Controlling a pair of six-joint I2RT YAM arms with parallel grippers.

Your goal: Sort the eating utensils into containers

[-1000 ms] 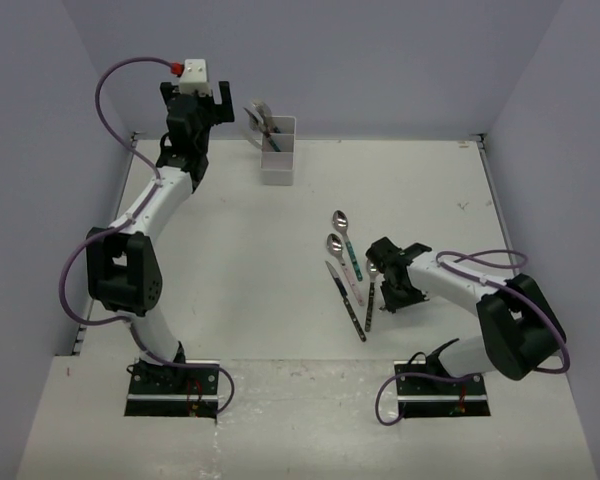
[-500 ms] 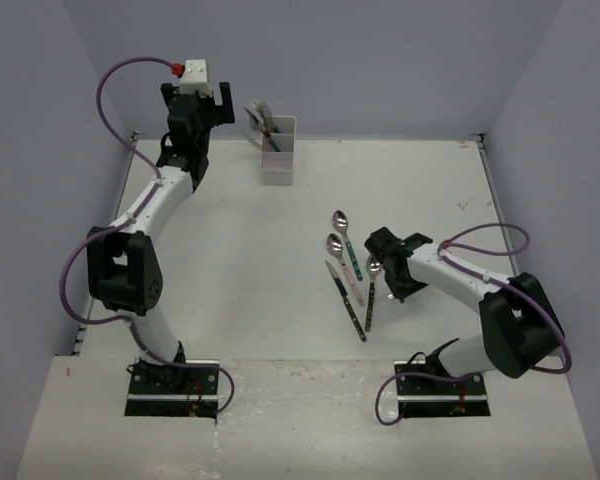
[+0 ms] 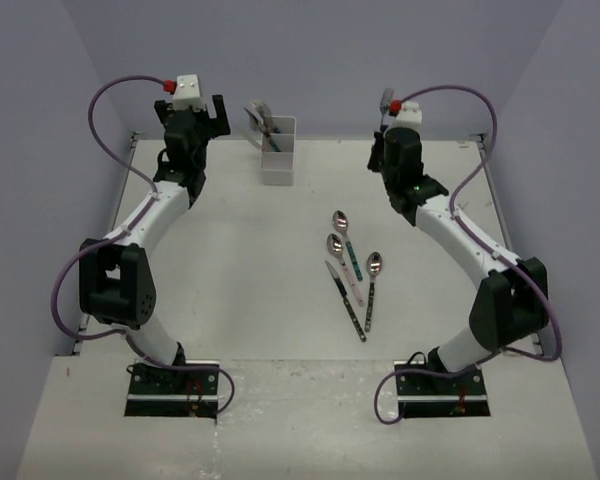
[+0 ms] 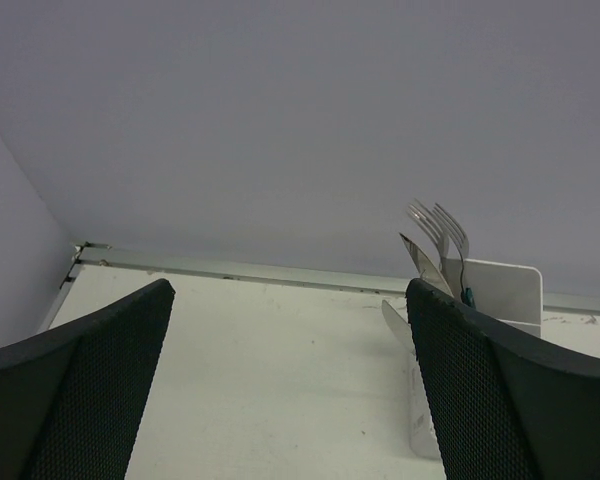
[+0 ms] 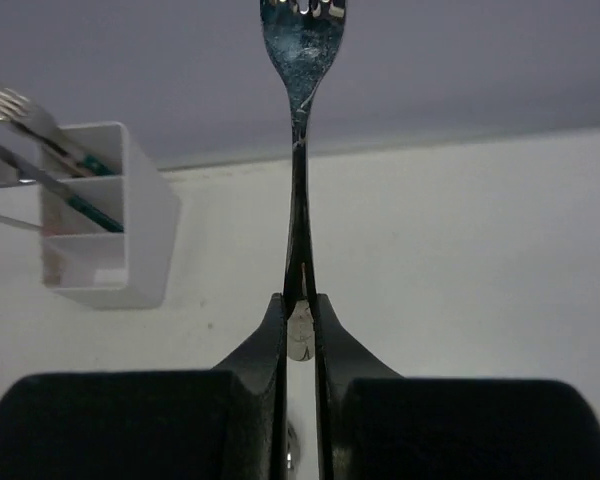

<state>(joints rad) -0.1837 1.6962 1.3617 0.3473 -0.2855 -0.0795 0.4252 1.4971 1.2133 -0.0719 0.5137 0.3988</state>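
Note:
My right gripper (image 5: pixel 300 302) is shut on the handle of a metal fork (image 5: pixel 302 60) and holds it upright, tines up, high above the back right of the table (image 3: pixel 395 150). The white compartmented holder (image 3: pixel 278 152) stands at the back centre with forks and a knife leaning in it; it also shows in the right wrist view (image 5: pixel 100 245) and the left wrist view (image 4: pixel 495 290). My left gripper (image 4: pixel 288 292) is open and empty, raised left of the holder (image 3: pixel 202 118). Three spoons (image 3: pixel 341 222) (image 3: pixel 335 244) (image 3: pixel 374 264) and a knife (image 3: pixel 346 302) lie mid-table.
The table is walled by grey panels at the back and both sides. A raised rim (image 4: pixel 230 266) runs along the table's back edge. The loose utensils lie close together, side by side, right of centre.
My right gripper has risen from the loose utensils with the fork and swung to the back right. My left gripper has shifted slightly toward the front.

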